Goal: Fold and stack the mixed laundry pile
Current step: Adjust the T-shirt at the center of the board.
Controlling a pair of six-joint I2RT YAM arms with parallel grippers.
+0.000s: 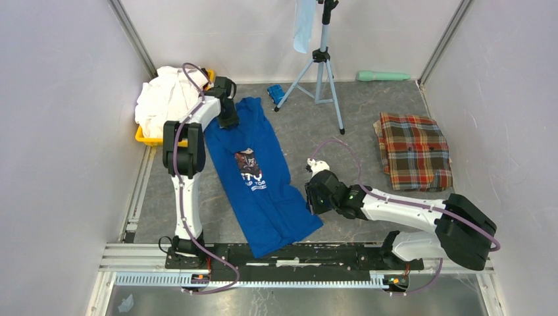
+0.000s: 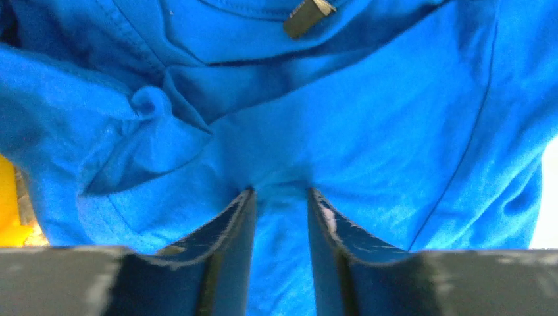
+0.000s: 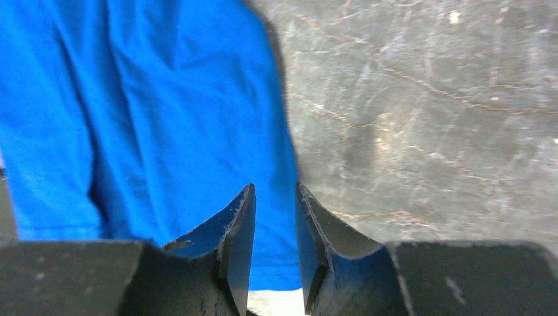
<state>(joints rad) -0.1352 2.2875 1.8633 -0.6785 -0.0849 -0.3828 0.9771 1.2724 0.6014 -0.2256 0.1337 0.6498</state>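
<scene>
A royal-blue T-shirt point(image 1: 263, 178) with a dark chest graphic lies folded into a long strip, running from the far left toward the near edge. My left gripper point(image 1: 229, 118) is down at its collar end. In the left wrist view, its jaws point(image 2: 279, 192) stand a little apart over rumpled blue cloth point(image 2: 368, 131), with nothing pinched. My right gripper point(image 1: 310, 197) sits at the shirt's near right edge, open point(image 3: 273, 187), and the shirt's edge point(image 3: 164, 118) shows through the gap. White shirts point(image 1: 164, 95) are heaped in a yellow basket point(image 1: 148, 138). A red-green plaid cloth point(image 1: 413, 150) lies folded at the right.
A tripod point(image 1: 321, 66) stands at the back middle with a narrow pale-blue cloth point(image 1: 304, 23) hanging above it. A small bright-blue object point(image 1: 276, 92) lies by its leg, and a mint-green cylinder point(image 1: 383, 76) lies against the back wall. White walls close in both sides.
</scene>
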